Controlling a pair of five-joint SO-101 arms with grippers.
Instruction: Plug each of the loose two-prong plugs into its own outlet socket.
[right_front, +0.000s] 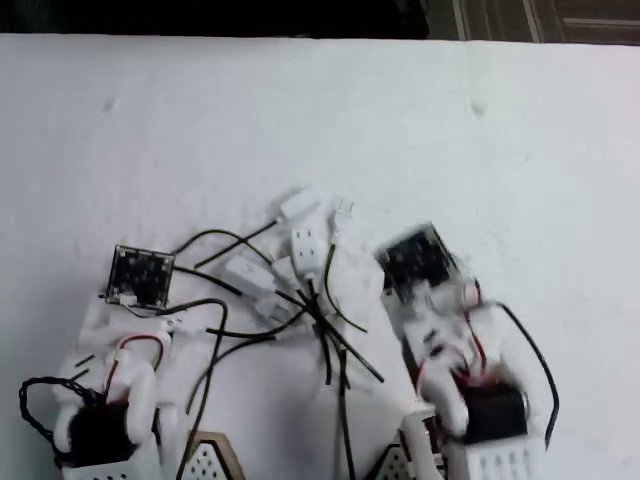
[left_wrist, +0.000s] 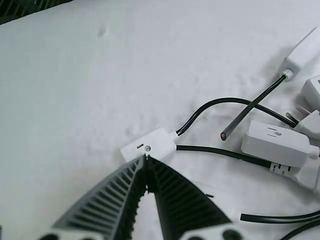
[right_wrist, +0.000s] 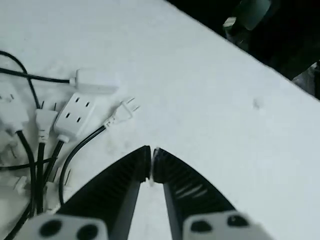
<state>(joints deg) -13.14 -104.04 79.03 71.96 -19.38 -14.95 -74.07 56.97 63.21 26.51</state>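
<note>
Two-prong plug (right_front: 343, 210), judged light and rigid on springy cord (right_wrist: 82, 141), lying at one o'clock of outlet socket (right_front: 307, 243); best pinched across flat body, prongs clear; left gripper (left_wrist: 146, 159) and right gripper (right_wrist: 151, 162) closed, seemingly empty.

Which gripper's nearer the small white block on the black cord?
Left. The left gripper, shut, tips at the edge of the small white block; the right gripper sits beyond the cable pile.

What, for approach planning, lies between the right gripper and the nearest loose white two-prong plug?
Right wrist view: only bare white tabletop between right gripper and white two-prong plug.
</note>
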